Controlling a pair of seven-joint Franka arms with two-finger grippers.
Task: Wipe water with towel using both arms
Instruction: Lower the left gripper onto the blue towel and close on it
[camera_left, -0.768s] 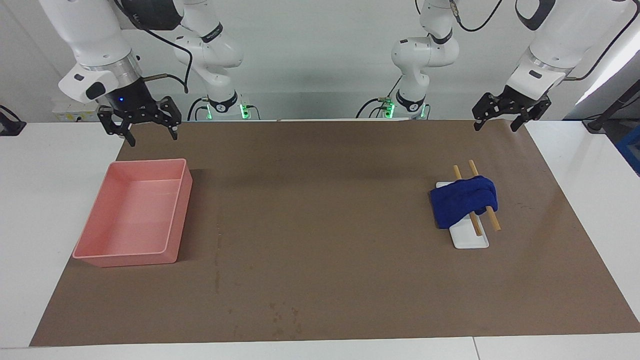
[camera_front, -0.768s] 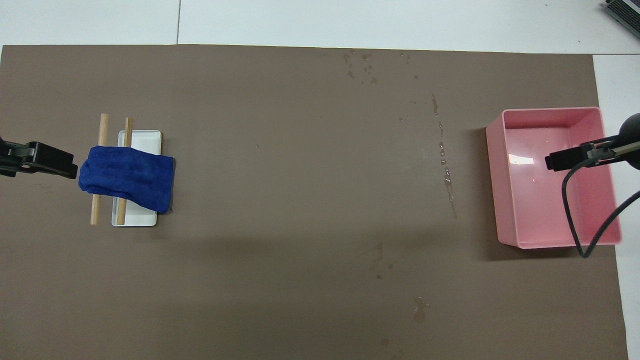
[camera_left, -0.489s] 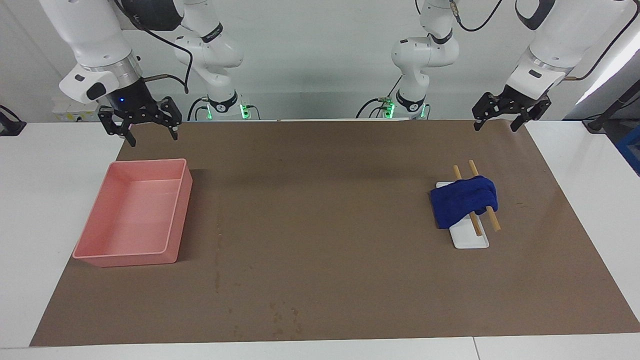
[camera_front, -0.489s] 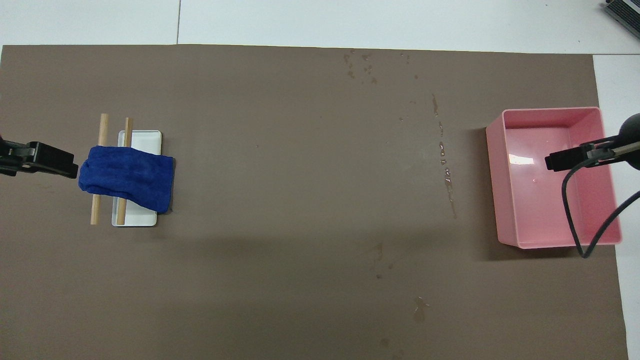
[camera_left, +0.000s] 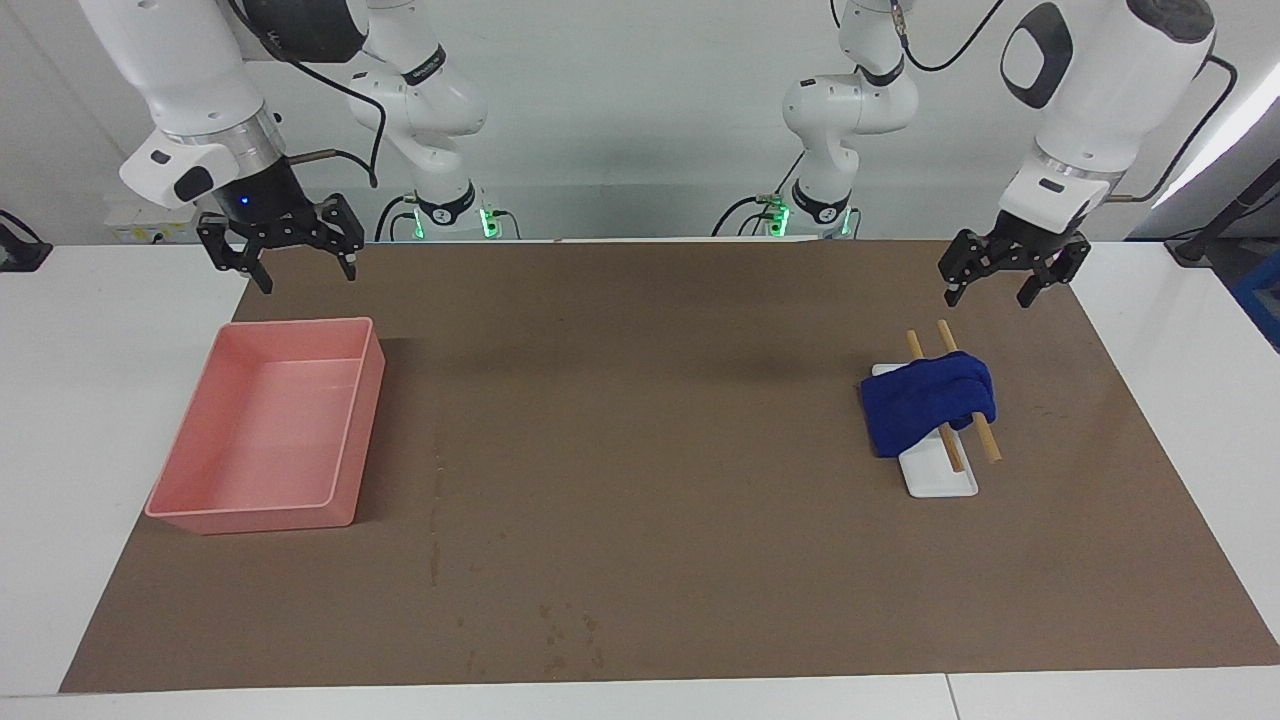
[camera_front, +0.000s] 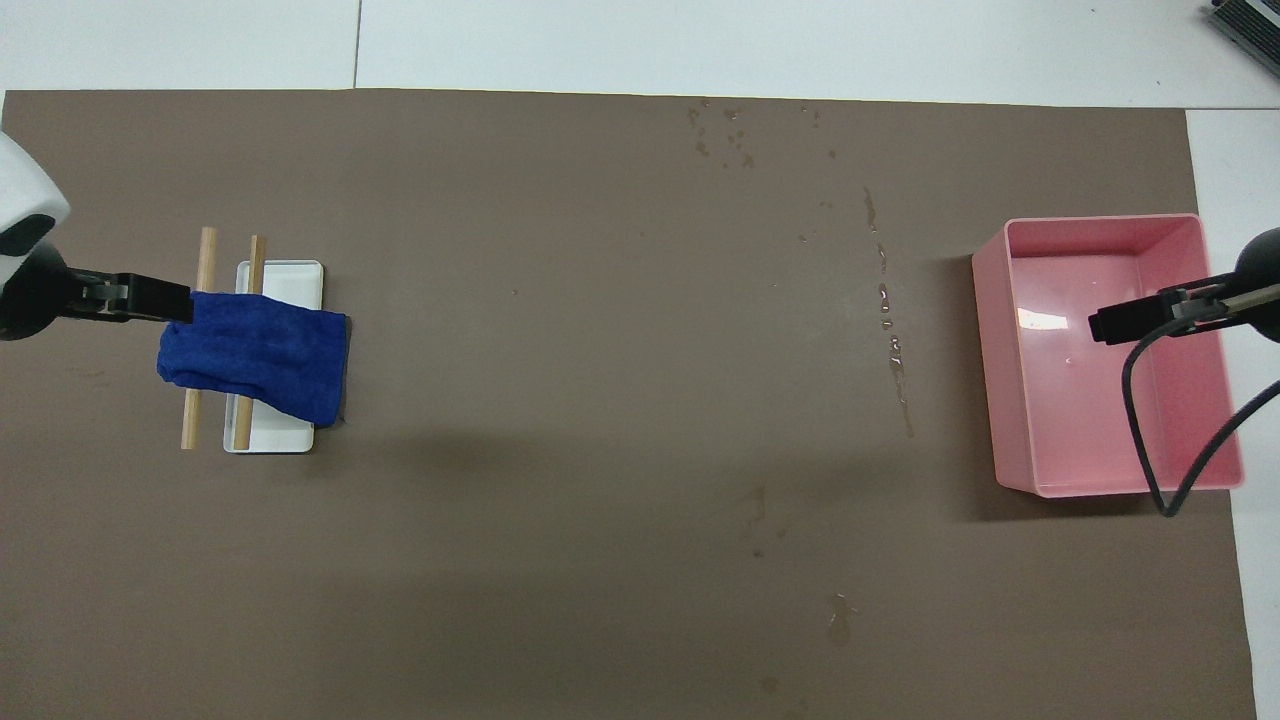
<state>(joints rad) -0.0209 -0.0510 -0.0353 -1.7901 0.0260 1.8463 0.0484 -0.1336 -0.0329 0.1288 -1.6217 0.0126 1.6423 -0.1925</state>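
Observation:
The blue towel hangs folded over two wooden sticks on a flat white stand, toward the left arm's end of the brown mat. It also shows in the overhead view. My left gripper is open and empty, up in the air over the mat beside the towel and clear of it. From overhead, the left gripper reaches the towel's edge. My right gripper is open and empty, and waits raised over the pink tray. Water drops run in a line across the mat beside the tray.
More water drops lie on the mat far from the robots, and a few small ones nearer to them. The pink tray stands at the right arm's end of the mat. A black cable hangs from the right wrist over the tray.
The left gripper has come down and moved toward the towel, and from overhead it now reaches the towel's edge. The right gripper has hardly moved. The towel and tray are unmoved.

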